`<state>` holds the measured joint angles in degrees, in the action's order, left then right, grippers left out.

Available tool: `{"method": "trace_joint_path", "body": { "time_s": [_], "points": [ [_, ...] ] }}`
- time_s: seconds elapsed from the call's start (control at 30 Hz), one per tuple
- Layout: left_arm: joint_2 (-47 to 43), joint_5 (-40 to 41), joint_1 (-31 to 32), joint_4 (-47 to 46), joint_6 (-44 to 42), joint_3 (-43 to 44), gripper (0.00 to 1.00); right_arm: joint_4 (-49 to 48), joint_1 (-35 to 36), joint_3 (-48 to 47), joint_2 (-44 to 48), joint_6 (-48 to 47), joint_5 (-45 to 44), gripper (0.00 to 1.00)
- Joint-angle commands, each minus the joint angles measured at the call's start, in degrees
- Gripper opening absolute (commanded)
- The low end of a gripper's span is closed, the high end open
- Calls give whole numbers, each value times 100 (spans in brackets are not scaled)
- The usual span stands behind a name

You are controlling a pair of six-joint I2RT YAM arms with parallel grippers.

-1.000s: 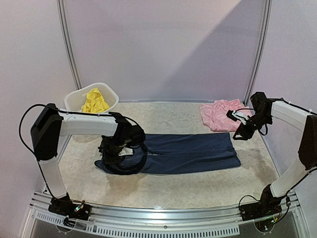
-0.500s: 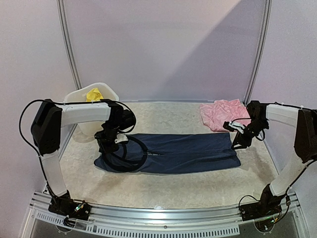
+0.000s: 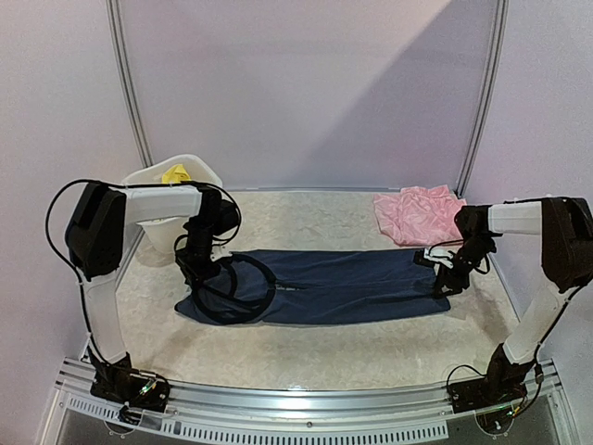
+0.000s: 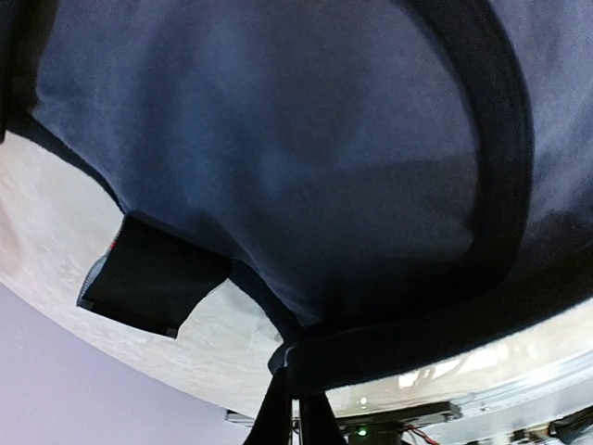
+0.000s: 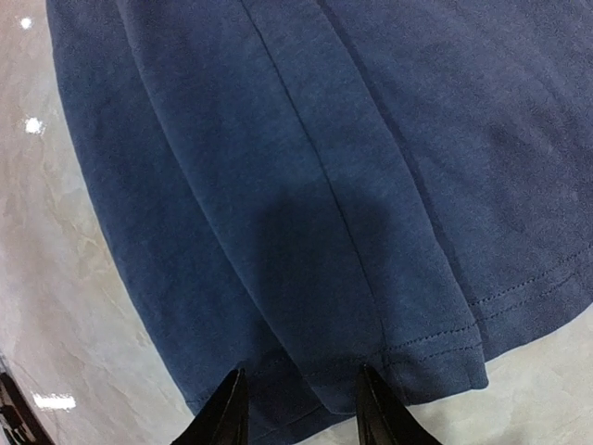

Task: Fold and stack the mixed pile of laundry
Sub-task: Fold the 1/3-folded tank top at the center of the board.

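The left gripper (image 4: 298,389) pinches the dark trim of the flat navy cotton sleeveless top (image 3: 343,286) at nine o'clock; the right gripper (image 5: 301,408), fingers spread, hovers over its three-o'clock hem.

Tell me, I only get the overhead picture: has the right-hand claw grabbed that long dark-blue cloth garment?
Observer: Not yet. The right wrist view shows the right gripper open, its fingers spread above the stitched hem of the navy cloth garment.
Operator: And the left claw?
Observer: The left wrist view shows the left gripper pinched shut on the garment's black-trimmed edge.
Operator: Anything else hidden there?
Observer: A dark rectangular flap sticks out beneath that edge, over the pale marbled table.
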<state>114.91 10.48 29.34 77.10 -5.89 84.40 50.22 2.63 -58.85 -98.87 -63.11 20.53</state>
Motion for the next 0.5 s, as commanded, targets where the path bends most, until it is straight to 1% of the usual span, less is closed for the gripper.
{"method": "trace_joint_path", "body": {
  "time_s": [0.0,0.1,0.13,0.23,0.47],
  "points": [
    [-11,-668,-357,432,242,205,0,-353,35,29,-199,-78,-283,40],
    [-70,-1441,-562,476,369,352,0,-524,35,-27,-274,102,-388,38],
    [-99,-1577,-618,492,407,376,0,-553,40,-63,-301,162,-398,37],
    [-132,-1683,-767,548,439,410,0,-484,34,-214,-375,240,-385,36],
    [109,-1833,-991,577,505,361,0,-317,34,-503,-481,247,-392,35]
  ]
}}
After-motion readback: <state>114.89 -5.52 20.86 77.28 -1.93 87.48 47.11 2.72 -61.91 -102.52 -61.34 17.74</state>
